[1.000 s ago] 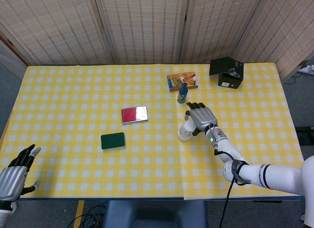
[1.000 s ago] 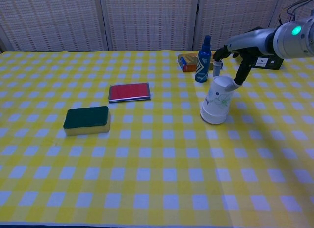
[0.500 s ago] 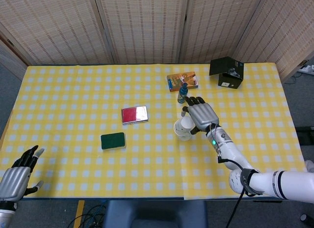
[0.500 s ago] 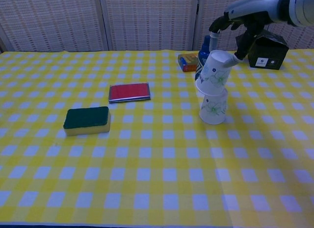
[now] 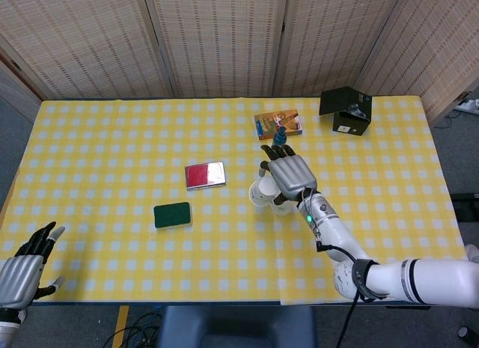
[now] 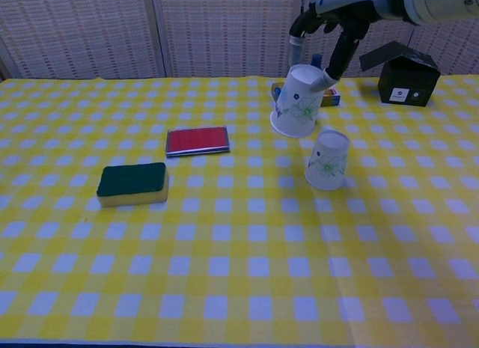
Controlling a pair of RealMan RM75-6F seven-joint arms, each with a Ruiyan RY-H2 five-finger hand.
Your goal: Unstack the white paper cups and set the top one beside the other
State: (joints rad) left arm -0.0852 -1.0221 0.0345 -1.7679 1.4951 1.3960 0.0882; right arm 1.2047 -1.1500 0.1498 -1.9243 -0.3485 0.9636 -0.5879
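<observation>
My right hand (image 5: 287,176) (image 6: 329,22) holds a white paper cup (image 6: 297,102) (image 5: 260,192) with a green flower print, upside down and tilted, in the air above the table. A second cup of the same kind (image 6: 327,160) stands upside down on the yellow checked cloth, below and to the right of the lifted one in the chest view; in the head view my right hand hides most of it. The two cups are apart. At the table's near left corner my left hand (image 5: 22,272) hangs with its fingers spread and nothing in it.
A red flat case (image 6: 197,140) (image 5: 204,174) and a green sponge (image 6: 132,182) (image 5: 172,214) lie left of the cups. Behind them are a blue bottle (image 5: 280,138), an orange box (image 5: 278,123) and a black box (image 6: 406,75) (image 5: 346,110).
My right hand has lifted the top cup off the lower one and carried it up and to the left. The lower cup stays put. My left hand has barely shifted.
</observation>
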